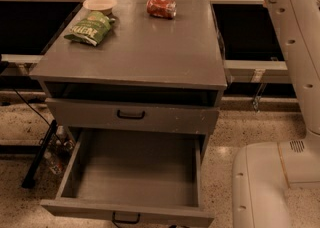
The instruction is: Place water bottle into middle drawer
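Middle drawer (135, 172) open at 6 o'clock; arm (292, 37) stands at 3 o'clock, gripper unseen, water bottle partly seen at 1 o'clock, grasp untellable; best lowered centrally, clearing the table (145, 47) edge.

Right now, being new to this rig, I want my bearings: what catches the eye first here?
The middle drawer stands pulled out at the grey cabinet's foot, nothing lying in it. The robot's white arm rises along the right edge, its gripper out of view past the top. On the cabinet top lie a red can at the back and a green snack bag back left.
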`<state>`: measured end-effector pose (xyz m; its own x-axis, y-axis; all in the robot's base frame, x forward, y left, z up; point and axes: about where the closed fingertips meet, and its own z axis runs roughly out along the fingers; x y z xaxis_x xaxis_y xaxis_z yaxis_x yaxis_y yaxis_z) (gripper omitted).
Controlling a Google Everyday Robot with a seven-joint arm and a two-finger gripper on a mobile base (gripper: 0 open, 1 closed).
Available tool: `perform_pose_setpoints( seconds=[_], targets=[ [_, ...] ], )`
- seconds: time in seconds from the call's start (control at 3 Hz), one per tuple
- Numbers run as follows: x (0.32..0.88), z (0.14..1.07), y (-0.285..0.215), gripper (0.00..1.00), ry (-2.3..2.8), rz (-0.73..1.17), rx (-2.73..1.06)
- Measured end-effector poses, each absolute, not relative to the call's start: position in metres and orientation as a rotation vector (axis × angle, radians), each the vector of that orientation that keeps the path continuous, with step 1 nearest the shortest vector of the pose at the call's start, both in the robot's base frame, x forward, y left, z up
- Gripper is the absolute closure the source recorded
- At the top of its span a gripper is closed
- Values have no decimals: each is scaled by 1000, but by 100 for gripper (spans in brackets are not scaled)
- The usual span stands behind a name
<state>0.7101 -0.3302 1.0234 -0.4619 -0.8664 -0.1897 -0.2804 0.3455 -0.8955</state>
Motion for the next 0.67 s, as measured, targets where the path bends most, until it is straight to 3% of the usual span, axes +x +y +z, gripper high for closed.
perform_pose_setpoints(
  seconds=[0.67],
  targets=[
    [704,1034,-339,100,1803,-1171,-896]
  ],
)
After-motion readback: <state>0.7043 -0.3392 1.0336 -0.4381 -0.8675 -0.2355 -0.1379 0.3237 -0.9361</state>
